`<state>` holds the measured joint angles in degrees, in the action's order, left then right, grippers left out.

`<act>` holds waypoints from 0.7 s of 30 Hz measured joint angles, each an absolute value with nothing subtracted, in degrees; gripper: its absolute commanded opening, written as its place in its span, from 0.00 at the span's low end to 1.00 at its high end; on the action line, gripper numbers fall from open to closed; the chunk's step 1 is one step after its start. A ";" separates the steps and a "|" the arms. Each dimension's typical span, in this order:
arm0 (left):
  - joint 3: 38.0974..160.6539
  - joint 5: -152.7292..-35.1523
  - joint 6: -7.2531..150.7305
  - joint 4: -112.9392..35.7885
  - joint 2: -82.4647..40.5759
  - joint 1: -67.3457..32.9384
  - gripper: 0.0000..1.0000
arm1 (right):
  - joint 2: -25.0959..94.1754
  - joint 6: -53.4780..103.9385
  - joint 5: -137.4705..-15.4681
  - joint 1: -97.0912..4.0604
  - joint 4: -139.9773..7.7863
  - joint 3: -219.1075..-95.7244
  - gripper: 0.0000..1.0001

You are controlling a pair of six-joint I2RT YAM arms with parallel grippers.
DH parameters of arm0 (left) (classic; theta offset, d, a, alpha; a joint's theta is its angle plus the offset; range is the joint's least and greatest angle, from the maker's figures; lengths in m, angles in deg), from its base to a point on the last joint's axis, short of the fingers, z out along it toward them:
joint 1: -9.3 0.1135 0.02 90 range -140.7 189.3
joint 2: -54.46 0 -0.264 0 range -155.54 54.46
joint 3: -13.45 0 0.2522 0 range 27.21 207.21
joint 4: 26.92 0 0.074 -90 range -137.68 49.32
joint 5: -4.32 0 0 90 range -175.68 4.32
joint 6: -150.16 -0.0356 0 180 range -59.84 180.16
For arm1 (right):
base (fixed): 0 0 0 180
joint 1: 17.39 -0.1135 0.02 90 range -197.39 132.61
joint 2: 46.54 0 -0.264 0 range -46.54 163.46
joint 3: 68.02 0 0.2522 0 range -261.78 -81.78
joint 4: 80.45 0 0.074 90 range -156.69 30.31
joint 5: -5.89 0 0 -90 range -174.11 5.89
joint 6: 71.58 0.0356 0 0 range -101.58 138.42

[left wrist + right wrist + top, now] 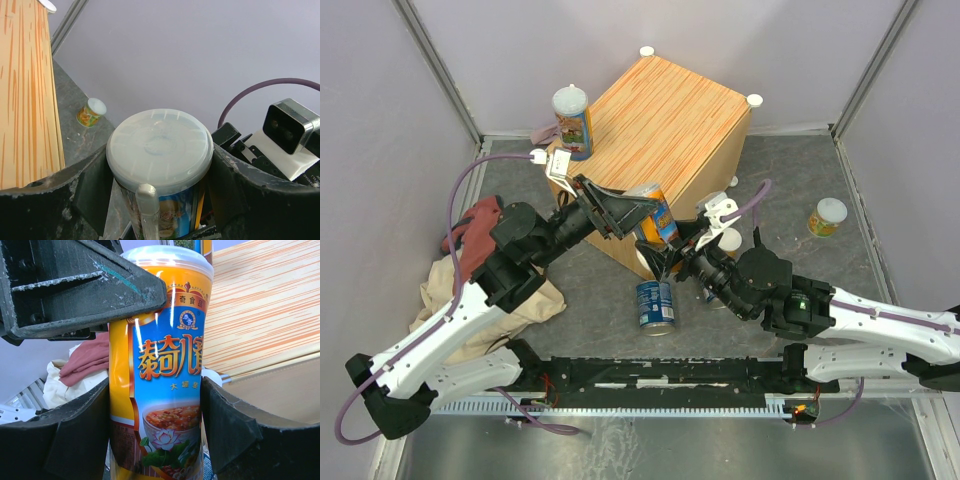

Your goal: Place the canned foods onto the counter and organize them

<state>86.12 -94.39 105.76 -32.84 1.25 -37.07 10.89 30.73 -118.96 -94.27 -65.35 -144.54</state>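
A tall orange and blue can with a pale lid (660, 216) is held in the air in front of the wood-grain counter (665, 115). My left gripper (638, 210) is shut on its upper part, just under the lid (160, 145). My right gripper (673, 253) is shut on its lower body (165, 375). Both grippers' fingers (240, 435) press its sides. A second tall can (572, 120) stands at the counter's left side. A blue ring-pull can (655, 304) lies on its side on the table below the held can. A short pale-lidded can (827, 216) stands at the right and also shows in the left wrist view (91, 111).
A red cloth (475, 232) and a beige cloth (485, 305) lie at the left under my left arm. Another pale-lidded short can (728, 240) is partly hidden behind my right wrist. Grey walls close in the table at the back and sides.
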 measured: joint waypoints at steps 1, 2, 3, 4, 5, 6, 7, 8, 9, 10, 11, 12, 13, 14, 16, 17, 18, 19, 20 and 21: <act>86.12 -94.39 105.74 -32.84 1.25 -37.07 0.06 | 10.89 30.73 -119.03 -94.27 -65.32 -144.54 0.64; 86.12 -94.37 105.74 -32.84 1.25 -37.07 0.06 | 10.89 30.73 -119.11 -94.27 -65.32 -144.54 0.66; 86.14 -94.37 105.74 -32.84 1.25 -37.07 0.06 | 10.89 30.75 -119.14 -94.27 -65.30 -144.54 0.67; 86.14 -94.37 105.72 -32.84 1.25 -37.07 0.06 | 10.84 30.75 -119.16 -94.27 -65.26 -144.54 0.69; 86.14 -94.35 105.72 -32.84 1.25 -37.07 0.06 | 10.78 30.75 -119.16 -94.27 -65.17 -144.52 0.70; 86.14 -94.30 105.72 -32.84 1.25 -37.10 0.05 | 10.71 30.75 -119.14 -94.27 -65.08 -144.50 0.71; 86.14 -94.19 105.70 -32.89 1.25 -37.18 0.05 | 10.52 30.75 -119.14 -94.27 -65.02 -144.37 0.71; 86.14 -94.13 105.65 -33.00 1.25 -37.25 0.05 | 10.30 30.75 -119.11 -94.27 -65.00 -144.13 0.71; 86.14 -93.84 105.59 -33.15 1.25 -37.36 0.05 | 10.10 30.75 -119.09 -94.29 -64.95 -143.93 0.72; 86.14 -93.65 105.30 -33.28 1.23 -37.45 0.05 | 9.90 30.73 -119.07 -94.36 -64.91 -143.78 0.73; 86.14 -93.52 105.20 -33.32 1.21 -37.51 0.04 | 9.84 30.71 -119.09 -94.42 -64.76 -143.76 0.75; 86.17 -93.45 105.06 -33.32 1.21 -37.62 0.04 | 9.77 30.71 -119.07 -94.42 -64.71 -143.76 0.76; 86.19 -93.36 104.87 -33.30 1.21 -37.71 0.04 | 9.75 30.73 -119.09 -94.49 -64.71 -143.76 0.77; 86.21 -93.41 104.36 -33.37 1.21 -37.73 0.04 | 9.73 30.78 -119.16 -94.49 -64.82 -143.76 0.79; 86.21 -93.21 102.75 -35.03 1.21 -37.71 0.04 | 9.16 31.08 -119.44 -94.49 -66.20 -143.78 0.83; 86.21 -93.10 102.27 -36.08 1.08 -37.69 0.04 | 8.61 31.15 -119.75 -94.49 -66.68 -143.80 0.83; 86.21 -92.95 101.79 -36.87 0.90 -37.64 0.04 | 8.11 31.21 -120.01 -94.49 -67.16 -143.82 0.83; 86.21 -92.66 101.22 -37.72 0.68 -37.66 0.04 | 7.59 31.23 -120.14 -94.49 -67.47 -143.95 0.84; 86.21 -92.47 100.71 -38.26 0.53 -37.64 0.04 | 7.24 31.26 -120.32 -94.49 -67.64 -144.22 0.84; 86.21 -92.16 100.32 -38.83 0.31 -37.66 0.04 | 7.04 31.32 -120.43 -94.49 -67.93 -144.48 0.84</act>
<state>86.21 -92.16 100.32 -38.83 0.31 -37.66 7.04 31.32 -120.43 -94.49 -67.93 -144.48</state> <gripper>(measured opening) 0.741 0.834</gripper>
